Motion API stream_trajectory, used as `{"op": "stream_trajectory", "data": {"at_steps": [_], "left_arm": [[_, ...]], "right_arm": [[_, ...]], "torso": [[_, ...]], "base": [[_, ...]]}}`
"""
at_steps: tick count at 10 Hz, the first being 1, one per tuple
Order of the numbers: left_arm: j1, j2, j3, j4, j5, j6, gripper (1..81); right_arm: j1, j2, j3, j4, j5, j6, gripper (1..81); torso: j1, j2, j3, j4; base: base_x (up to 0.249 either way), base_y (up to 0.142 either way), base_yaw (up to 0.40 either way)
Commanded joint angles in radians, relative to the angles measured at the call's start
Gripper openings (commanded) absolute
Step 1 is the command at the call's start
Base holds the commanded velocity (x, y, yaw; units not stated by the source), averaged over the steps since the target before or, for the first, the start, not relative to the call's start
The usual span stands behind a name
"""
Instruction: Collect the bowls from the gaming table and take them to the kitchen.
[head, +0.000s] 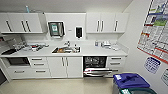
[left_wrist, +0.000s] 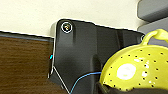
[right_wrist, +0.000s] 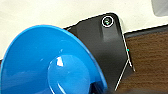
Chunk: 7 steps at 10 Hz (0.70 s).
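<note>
Now facing the kitchen sink; jaws' state unclear beside yellow-green bowl and blue bowl; a loose hold risks dropping either.

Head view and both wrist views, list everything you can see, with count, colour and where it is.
Wall cabinets: white, dark handles, above the counter.
Countertop: one, white, along the wall, clutter on it.
Sink: one, steel, middle of the countertop.
Dishwasher: one, black, door open, under the counter.
Bins: two, one blue lid and one green lid, by the poster wall.
Posters: colourful, on the side wall.
Yellow-green bowl: one, perforated, with a loop handle, close in the left wrist view.
Blue bowl: one, close in the right wrist view.
</note>
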Motion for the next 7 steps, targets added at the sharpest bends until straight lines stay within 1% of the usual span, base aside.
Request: {"op": "stream_trajectory", "data": {"at_steps": [1,7], "left_arm": [[-0.034,-0.015,-0.010,0.008,0.034,-0.002,1.0],[-0.036,-0.011,-0.016,0.008,0.034,-0.002,1.0]], "right_arm": [[0.043,-0.025,0.010,-0.012,-0.048,-0.002,1.0],[0.043,-0.023,0.004,-0.012,-0.048,-0.004,1.0]], "torso": [[0.000,0.000,0.000,0.000],[-0.001,0.000,0.000,0.000]], "base": [[0.100,0.000,0.000],[0.100,0.000,0.000]]}}
